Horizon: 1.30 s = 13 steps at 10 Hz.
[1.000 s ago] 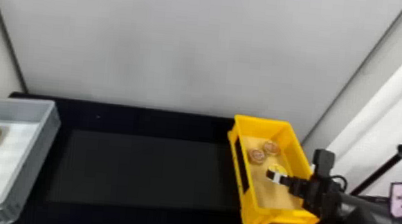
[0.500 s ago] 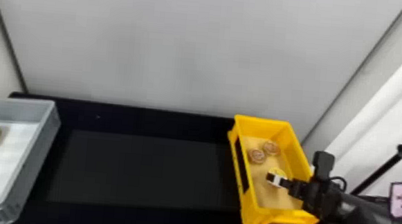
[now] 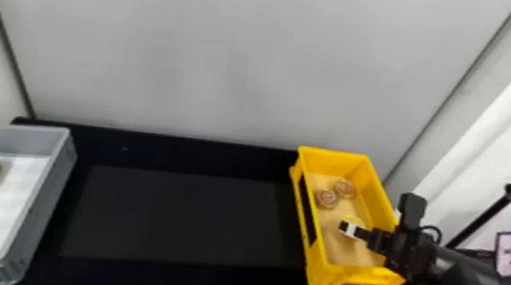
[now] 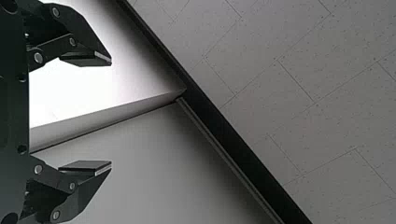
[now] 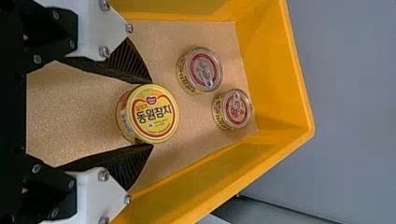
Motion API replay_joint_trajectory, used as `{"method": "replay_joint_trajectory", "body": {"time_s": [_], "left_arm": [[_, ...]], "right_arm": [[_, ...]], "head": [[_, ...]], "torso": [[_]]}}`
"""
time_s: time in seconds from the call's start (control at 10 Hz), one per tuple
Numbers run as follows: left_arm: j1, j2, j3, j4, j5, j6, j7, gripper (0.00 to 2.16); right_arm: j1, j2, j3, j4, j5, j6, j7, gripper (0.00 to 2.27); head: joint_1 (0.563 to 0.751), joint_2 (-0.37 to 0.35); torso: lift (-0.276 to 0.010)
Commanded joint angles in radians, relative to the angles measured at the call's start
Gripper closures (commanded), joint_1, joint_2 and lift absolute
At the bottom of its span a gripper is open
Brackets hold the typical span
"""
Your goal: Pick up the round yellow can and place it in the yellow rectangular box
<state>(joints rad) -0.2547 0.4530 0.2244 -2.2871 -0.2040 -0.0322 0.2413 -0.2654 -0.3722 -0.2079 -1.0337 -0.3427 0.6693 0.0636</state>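
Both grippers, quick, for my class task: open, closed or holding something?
Left gripper: open, nothing between its fingers.
Right gripper: opening around the round yellow can, inside the yellow rectangular box.

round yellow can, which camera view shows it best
The right wrist view: the round yellow can is close there, with its printed top and part of its side visible. The head view has it small, partly hidden by the right gripper. The left wrist view faces the ceiling.
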Motion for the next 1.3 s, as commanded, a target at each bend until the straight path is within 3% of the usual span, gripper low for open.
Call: {"method": "replay_joint_trajectory", "body": {"time_s": [0.0, 0.2, 0.5, 0.8, 1.2], "left_arm": [[0.0, 0.0, 0.0, 0.0, 0.0, 0.0, 0.0, 0.45], [0.0, 0.0, 0.0, 0.0, 0.0, 0.0, -0.003, 0.45], [0.0, 0.0, 0.001, 0.0, 0.0, 0.003, -0.006, 0.45], [-0.003, 0.001, 0.006, 0.0, 0.0, 0.012, -0.006, 0.45], [-0.001, 0.017, 0.03, 0.0, 0.005, 0.034, -0.008, 0.45]], "right_arm": [[0.002, -0.001, 0.004, -0.003, -0.019, 0.001, -0.019, 0.3], [0.002, -0.002, 0.009, -0.012, -0.028, 0.001, -0.042, 0.17], [0.002, -0.014, 0.007, -0.029, -0.032, -0.014, -0.044, 0.18], [-0.043, -0.096, -0.005, -0.121, -0.03, -0.08, -0.045, 0.18], [-0.216, -0.171, -0.015, -0.344, 0.076, -0.293, -0.099, 0.18]], "head": [[0.746, -0.213], [0.746, -0.213], [0.746, -0.213], [0.746, -0.213], [0.746, -0.213]], "torso": [[0.0], [0.0], [0.0], [0.0], [0.0]]}}
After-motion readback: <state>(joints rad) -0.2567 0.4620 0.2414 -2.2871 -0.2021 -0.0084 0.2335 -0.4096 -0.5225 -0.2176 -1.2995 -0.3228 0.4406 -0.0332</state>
